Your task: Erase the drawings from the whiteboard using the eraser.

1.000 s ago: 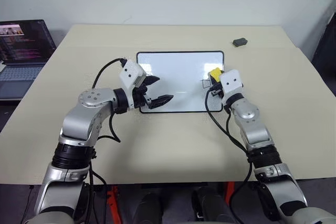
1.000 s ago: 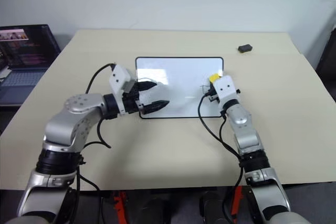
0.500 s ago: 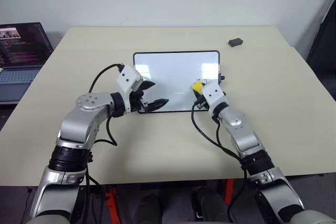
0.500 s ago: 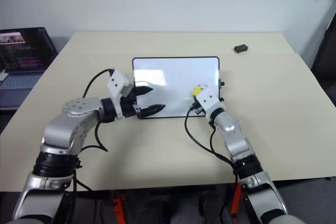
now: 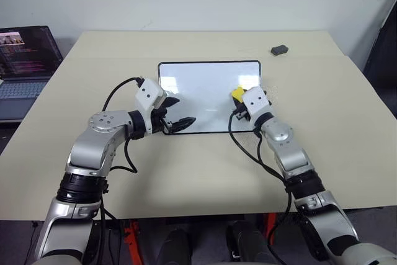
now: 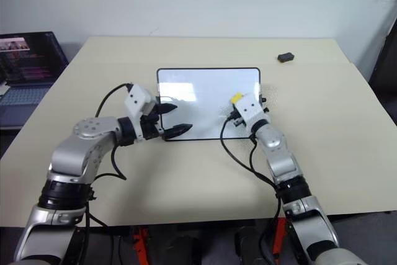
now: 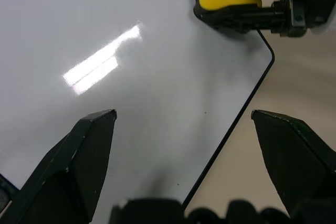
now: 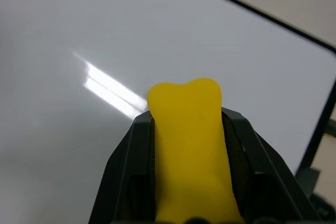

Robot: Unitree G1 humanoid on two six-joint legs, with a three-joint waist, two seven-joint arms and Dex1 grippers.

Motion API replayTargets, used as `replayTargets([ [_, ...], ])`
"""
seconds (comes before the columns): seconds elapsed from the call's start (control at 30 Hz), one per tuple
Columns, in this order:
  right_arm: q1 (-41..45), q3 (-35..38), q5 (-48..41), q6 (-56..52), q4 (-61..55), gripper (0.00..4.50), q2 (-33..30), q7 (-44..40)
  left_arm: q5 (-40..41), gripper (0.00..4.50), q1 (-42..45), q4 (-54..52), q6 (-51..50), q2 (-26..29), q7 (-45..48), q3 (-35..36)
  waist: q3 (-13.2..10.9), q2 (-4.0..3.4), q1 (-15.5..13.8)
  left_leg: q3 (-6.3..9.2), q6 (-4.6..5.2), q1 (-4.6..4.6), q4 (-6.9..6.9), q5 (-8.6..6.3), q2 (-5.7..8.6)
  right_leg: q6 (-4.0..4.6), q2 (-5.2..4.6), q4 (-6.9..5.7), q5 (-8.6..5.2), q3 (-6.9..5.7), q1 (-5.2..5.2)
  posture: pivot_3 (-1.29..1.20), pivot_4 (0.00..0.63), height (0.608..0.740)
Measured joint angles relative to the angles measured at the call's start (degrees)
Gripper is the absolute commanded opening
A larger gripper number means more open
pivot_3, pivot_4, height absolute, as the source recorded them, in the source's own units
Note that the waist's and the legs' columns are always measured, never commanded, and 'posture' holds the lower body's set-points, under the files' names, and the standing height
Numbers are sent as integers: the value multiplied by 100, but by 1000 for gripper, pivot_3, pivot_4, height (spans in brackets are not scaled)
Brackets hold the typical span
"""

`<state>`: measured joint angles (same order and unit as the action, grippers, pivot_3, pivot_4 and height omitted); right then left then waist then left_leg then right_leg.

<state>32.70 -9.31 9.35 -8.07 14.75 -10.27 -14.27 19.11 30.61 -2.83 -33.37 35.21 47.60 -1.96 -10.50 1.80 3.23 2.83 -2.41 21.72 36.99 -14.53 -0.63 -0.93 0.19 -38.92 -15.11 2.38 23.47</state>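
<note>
The whiteboard (image 5: 205, 82) lies flat in the middle of the table, its white face glossy. My right gripper (image 5: 239, 98) is shut on the yellow eraser (image 5: 237, 94) and rests over the board's right part, a little in from the right edge. In the right wrist view the eraser (image 8: 191, 145) sits clamped between the two black fingers (image 8: 128, 171) above the white surface. My left gripper (image 5: 181, 111) stands open over the board's near left part with nothing between its fingers (image 7: 79, 156). The drawings are out of view; the board surface I see is blank.
A small dark grey object (image 5: 279, 49) lies at the table's far right. An open laptop (image 5: 28, 54) stands beyond the table's left edge. Bare beige tabletop (image 5: 186, 172) stretches in front of the board and on both sides.
The camera shifted. My right gripper carried the eraser from the board's right edge leftward over the board. The left gripper sank slightly toward the near left corner and stayed open.
</note>
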Motion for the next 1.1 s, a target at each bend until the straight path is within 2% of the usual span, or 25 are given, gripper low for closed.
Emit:
replayTargets([
  [0.3,-54,10,-159,-741,-394,1308,-25,-216,3,4500,4,-111,-8,-129,-52,-3,3,3,-3,-3,1,-25,2,2,2,-3,1,3,-1,4,-27,0,150,740],
  [0.6,411,143,-217,-692,-32,1308,6,-51,4,4500,3,-120,-9,-164,-64,-7,3,3,0,-4,1,-23,2,3,2,-3,0,4,0,5,-24,0,150,740],
  [0.87,481,142,-214,-486,151,1308,71,79,12,4500,2,-137,-15,-166,-48,-7,2,3,6,-4,1,-16,0,2,1,-3,0,6,0,6,-17,0,150,740],
  [1.1,-130,129,-225,-693,-422,1308,-257,-206,76,4500,2,-218,-14,-179,51,-10,4,5,-30,-1,1,-12,2,2,5,-4,-1,10,-1,3,-19,0,150,740],
])
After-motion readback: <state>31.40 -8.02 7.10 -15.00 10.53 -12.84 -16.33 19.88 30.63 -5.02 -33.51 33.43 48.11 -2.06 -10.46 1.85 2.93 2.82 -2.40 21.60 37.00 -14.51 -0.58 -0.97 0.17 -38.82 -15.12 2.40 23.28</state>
